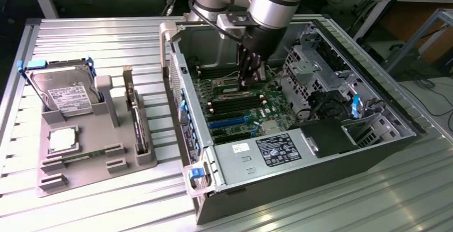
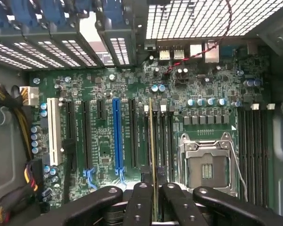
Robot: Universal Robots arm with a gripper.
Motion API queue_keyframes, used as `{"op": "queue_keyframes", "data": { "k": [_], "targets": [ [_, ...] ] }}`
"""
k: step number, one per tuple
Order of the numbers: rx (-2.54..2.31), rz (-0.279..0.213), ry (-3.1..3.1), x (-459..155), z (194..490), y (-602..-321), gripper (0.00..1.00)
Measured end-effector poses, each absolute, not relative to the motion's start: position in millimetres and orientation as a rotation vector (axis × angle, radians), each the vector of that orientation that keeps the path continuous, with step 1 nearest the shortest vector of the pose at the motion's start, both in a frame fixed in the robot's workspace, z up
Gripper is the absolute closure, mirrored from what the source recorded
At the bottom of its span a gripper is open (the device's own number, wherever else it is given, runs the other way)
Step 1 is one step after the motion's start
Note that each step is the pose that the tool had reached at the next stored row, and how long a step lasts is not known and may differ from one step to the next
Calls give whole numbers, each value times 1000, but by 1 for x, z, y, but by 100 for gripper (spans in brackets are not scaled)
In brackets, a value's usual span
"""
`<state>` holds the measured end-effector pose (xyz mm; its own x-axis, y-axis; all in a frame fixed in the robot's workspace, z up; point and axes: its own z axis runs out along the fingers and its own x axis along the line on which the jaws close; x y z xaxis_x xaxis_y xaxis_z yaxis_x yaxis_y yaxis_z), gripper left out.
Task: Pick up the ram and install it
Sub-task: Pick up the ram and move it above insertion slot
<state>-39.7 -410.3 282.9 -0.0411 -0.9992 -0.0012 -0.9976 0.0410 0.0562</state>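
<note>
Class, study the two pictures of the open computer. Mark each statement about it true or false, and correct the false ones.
1. The claw grips the ram inside the computer case. True.
2. The hard drive lies inside the case. False: it stands upright in the gray holder outside the case, at the exterior view's left.
3. One long slot on the motherboard is blue. True: the blue slot runs among the dark ones.
4. The claw hangs over the gray holder. False: it is over the motherboard, within the case.
</note>
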Motion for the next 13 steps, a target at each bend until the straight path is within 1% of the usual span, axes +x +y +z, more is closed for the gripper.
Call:
{"op": "queue_keyframes", "data": {
  "k": [5, 9, 13],
  "targets": [
    [2144, -64, -2243, -33, 267, -410, 86],
    [2144, -64, -2243, -33, 264, -409, 86],
    [2143, -64, -2243, -26, 253, -407, 86]
  ]
}}
